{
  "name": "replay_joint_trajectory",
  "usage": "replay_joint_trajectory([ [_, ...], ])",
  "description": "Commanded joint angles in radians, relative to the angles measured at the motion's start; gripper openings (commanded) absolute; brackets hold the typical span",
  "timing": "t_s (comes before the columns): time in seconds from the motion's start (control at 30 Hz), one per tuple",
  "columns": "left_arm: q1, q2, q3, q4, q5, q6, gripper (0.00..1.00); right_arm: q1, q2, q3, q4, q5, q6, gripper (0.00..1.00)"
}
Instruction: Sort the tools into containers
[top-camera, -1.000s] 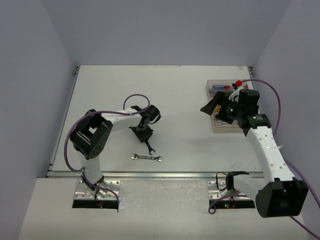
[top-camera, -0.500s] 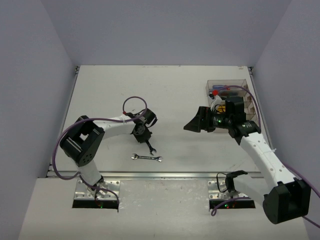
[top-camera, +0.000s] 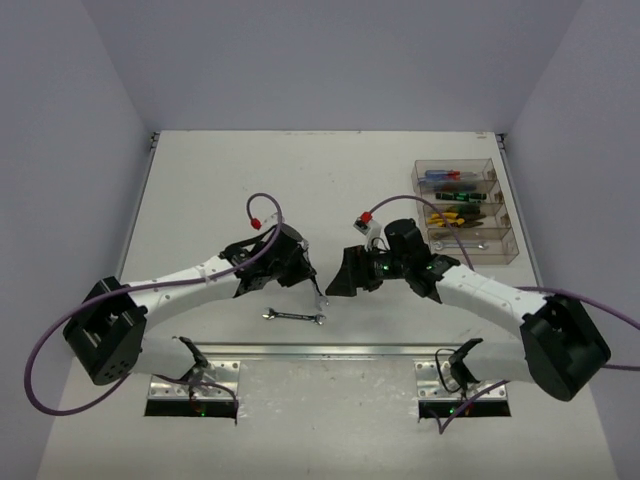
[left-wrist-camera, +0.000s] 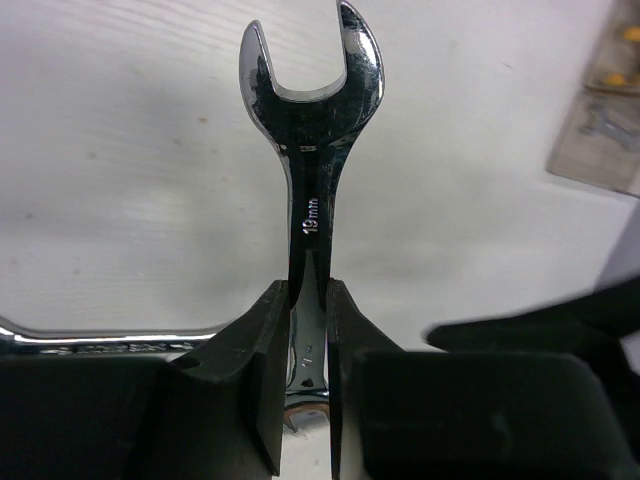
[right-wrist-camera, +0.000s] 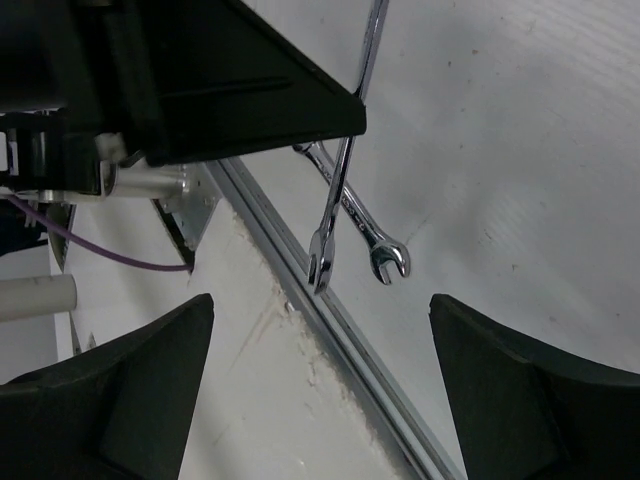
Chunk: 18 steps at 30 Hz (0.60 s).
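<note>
One white bench (top-camera: 300, 180) carries four joined, smoky clear bins (top-camera: 418, 185) by its right edge, with screwdrivers (top-camera: 447, 176) and pliers (top-camera: 458, 213) inside. The left tool (left-wrist-camera: 308, 290) is clenched on a shiny silver open-end wrench (left-wrist-camera: 310, 150), held above the bench near the front edge. The right tool (right-wrist-camera: 320, 310) gapes wide just beside it. A second wrench (top-camera: 293, 316) lies flat underneath.

The top camera looks down from above and behind the arm bases, taking in the whole worktop (top-camera: 200, 190). The left wrist camera sits close behind the left hand (left-wrist-camera: 308, 300), facing along the held wrench (left-wrist-camera: 310, 190) to the worktop beyond. The right wrist camera looks out through the right hand (right-wrist-camera: 320, 305) toward the worktop's near edge; all three views share the held wrench, and the top and right wrist views also share the lying wrench (right-wrist-camera: 362, 228).
</note>
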Motion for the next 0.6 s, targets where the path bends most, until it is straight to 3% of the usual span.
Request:
replay_joint_trajectory([
  [0.0, -0.055, -0.099, 0.016, 0.116, 0.038, 0.009, 0.0, 0.075, 0.108, 0.114, 0.104, 0.118, 0.034, 0.81],
  [0.23, -0.147, -0.161, 0.018, 0.121, 0.015, -0.027, 0.0, 0.104, 0.142, 0.122, 0.184, 0.159, 0.082, 0.56],
  [0.43, -0.183, -0.171, 0.009, 0.138, 0.0, -0.061, 0.0, 0.129, 0.123, 0.145, 0.184, 0.175, 0.095, 0.04],
  [0.53, -0.183, -0.208, 0.017, 0.13, -0.042, -0.035, 0.01, 0.128, 0.087, 0.122, 0.149, 0.226, 0.124, 0.0],
  [0.57, -0.183, -0.222, 0.021, 0.12, -0.066, -0.027, 0.09, 0.128, 0.073, 0.117, 0.127, 0.246, 0.136, 0.0],
])
